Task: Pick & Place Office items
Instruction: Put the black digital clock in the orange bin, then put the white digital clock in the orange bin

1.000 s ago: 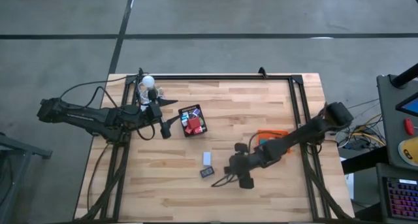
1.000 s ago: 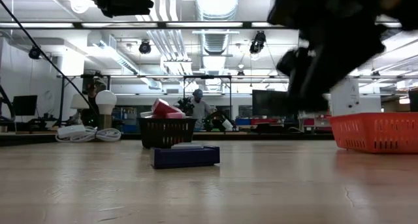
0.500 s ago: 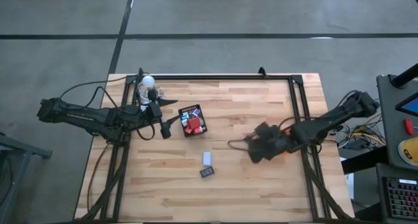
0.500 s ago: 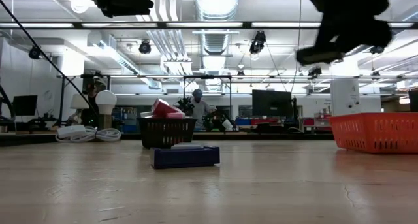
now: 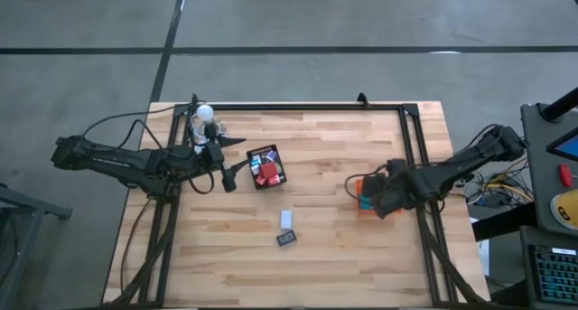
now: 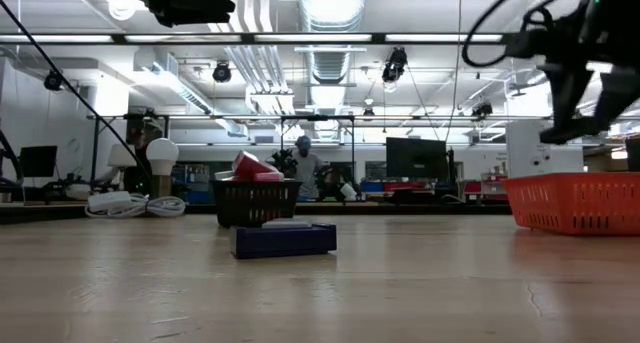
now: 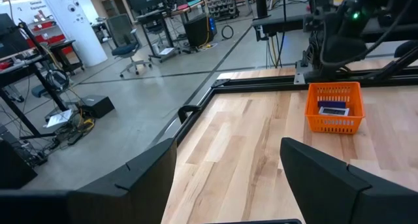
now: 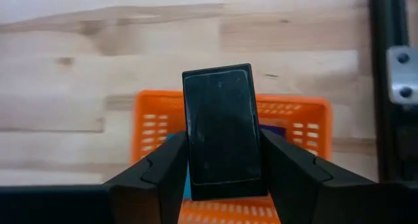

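office item, a flat black rectangle point(image 8: 219, 129), sits pinched in the right claw point(image 8: 221, 160) above the orange mesh tray point(image 8: 295, 123); next: lower, release. left claw point(image 7: 228, 178) spread, waiting.

The right gripper point(image 8: 221, 175) clamps a flat black rectangle point(image 8: 221, 129) above the orange tray point(image 8: 297, 123).
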Motion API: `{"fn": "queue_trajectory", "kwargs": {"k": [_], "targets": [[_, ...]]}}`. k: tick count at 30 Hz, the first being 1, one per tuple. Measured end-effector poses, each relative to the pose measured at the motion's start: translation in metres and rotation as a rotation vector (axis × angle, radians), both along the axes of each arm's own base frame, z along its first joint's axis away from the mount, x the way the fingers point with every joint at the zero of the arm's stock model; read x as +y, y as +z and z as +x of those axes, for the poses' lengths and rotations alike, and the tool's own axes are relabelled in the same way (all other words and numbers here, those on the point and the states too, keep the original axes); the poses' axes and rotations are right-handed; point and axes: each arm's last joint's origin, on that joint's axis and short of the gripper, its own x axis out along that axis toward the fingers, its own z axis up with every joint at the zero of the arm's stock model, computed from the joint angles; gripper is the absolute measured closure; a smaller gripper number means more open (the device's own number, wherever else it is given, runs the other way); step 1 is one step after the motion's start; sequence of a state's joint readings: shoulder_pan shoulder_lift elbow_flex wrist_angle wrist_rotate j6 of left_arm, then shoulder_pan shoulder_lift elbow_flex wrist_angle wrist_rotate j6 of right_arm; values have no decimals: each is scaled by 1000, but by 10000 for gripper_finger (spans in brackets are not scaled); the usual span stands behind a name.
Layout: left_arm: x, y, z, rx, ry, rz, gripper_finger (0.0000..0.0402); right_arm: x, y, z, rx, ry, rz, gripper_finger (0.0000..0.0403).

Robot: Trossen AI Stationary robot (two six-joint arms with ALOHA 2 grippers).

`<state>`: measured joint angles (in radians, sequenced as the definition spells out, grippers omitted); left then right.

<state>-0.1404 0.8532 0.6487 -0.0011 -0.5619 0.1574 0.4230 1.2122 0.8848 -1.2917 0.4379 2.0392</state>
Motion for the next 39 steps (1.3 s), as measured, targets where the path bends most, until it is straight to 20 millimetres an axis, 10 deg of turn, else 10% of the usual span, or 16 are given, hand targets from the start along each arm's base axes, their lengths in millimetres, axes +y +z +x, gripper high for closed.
{"fn": "queue_trajectory", "kwargs": {"k": [20, 39], "targets": [[0, 0, 0, 0, 0, 0, 126, -1, -69, -10, -11, -123, 119, 229], [0, 0, 0, 0, 0, 0, 126, -1, -76, -11, -41, -147, 148, 171]]}}
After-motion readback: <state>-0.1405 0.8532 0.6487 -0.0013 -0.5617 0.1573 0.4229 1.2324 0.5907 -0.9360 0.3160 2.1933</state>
